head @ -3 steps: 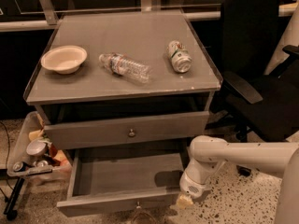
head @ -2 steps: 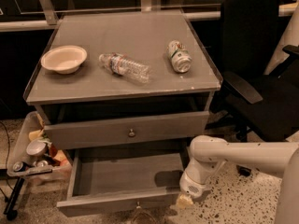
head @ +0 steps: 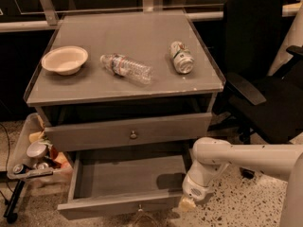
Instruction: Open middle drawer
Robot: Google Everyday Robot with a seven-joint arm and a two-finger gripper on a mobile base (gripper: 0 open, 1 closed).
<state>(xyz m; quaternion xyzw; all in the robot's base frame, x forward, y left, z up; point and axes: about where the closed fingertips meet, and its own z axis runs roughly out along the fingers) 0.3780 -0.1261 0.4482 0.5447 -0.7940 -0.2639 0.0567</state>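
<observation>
The middle drawer [head: 106, 206] of the grey cabinet [head: 142, 86] stands pulled out toward me. Its low grey front carries a small round knob [head: 139, 206], and its inside shows empty. The taller-fronted drawer [head: 94, 135] above it is closed, with its own knob [head: 133, 135]. My gripper [head: 186, 203] hangs from the white arm [head: 236, 157] at the right front corner of the open drawer, just beside the front panel. Its tip looks yellowish. Any drawer below is out of view.
On the cabinet top lie a white bowl [head: 65, 59], a clear plastic bottle [head: 126, 67] on its side and a can [head: 182, 57]. A black office chair [head: 265, 93] stands close on the right. A stand with clutter [head: 33, 162] is at the left.
</observation>
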